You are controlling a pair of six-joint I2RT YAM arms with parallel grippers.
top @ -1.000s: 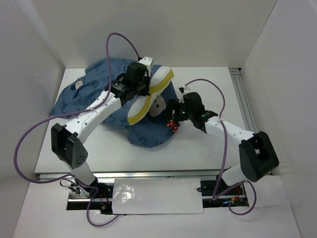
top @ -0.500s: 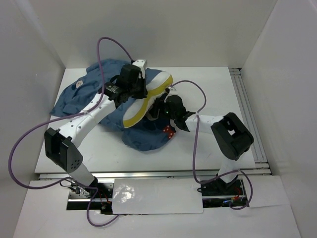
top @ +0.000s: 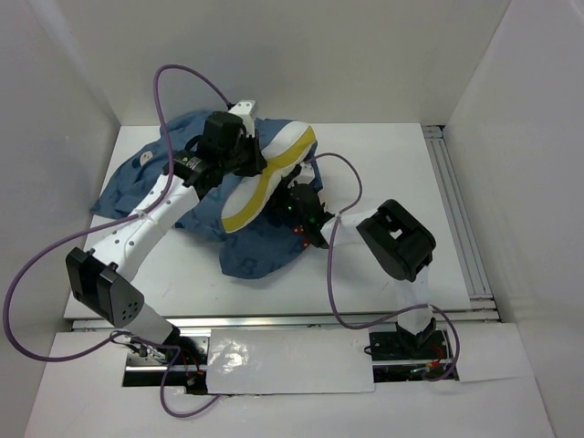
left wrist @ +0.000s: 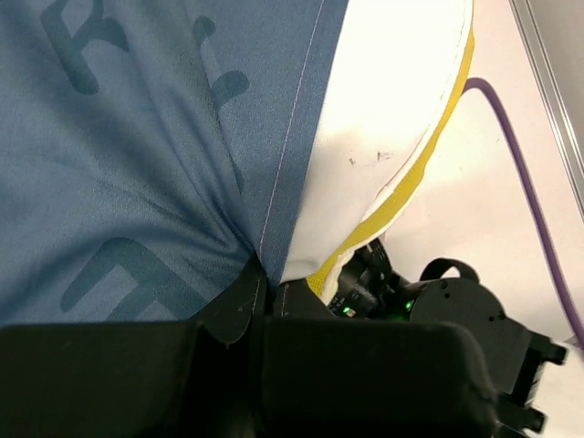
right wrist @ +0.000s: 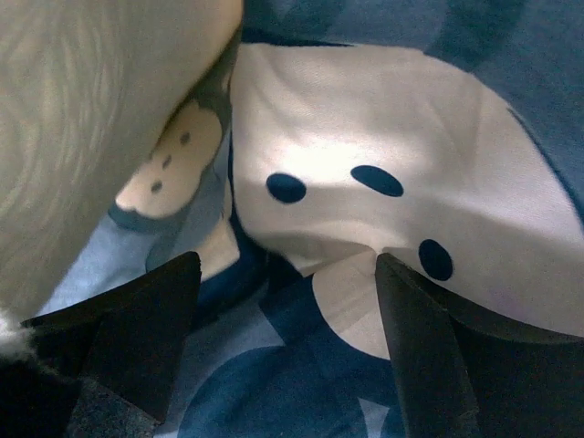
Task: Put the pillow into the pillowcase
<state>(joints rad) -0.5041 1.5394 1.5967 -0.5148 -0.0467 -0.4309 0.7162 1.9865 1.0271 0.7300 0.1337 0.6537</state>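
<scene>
Clamped shut, my left pincer (left wrist: 265, 294) grips a gathered fold of the pillowcase (left wrist: 137, 146). The blue cloth puckers into the jaws right beside the yellow-banded edge of the pillow (left wrist: 374, 137). Whether a bit of the cushion is pinched too, I cannot tell. My right pincer (right wrist: 285, 351) stands wide open and holds nothing, with a printed mouse face (right wrist: 383, 182) on the cloth just ahead of it and the pillow's bulk at its upper left.

The pillow lies tilted toward the back middle of the table (top: 392, 173), on the crumpled case, with the stitched hem lapping one side. I judge the cushion light, soft and springy. It will likely buckle if shoved from one corner, so the firmer seamed band looks the best place to hold it. The case seems limp and thin, apt to slide and bunch, and its hem is the place to take it.

The opening itself is hidden under folds, so I cannot make out how much of the pillow is already inside. My left fingertips are lost in shadow.
</scene>
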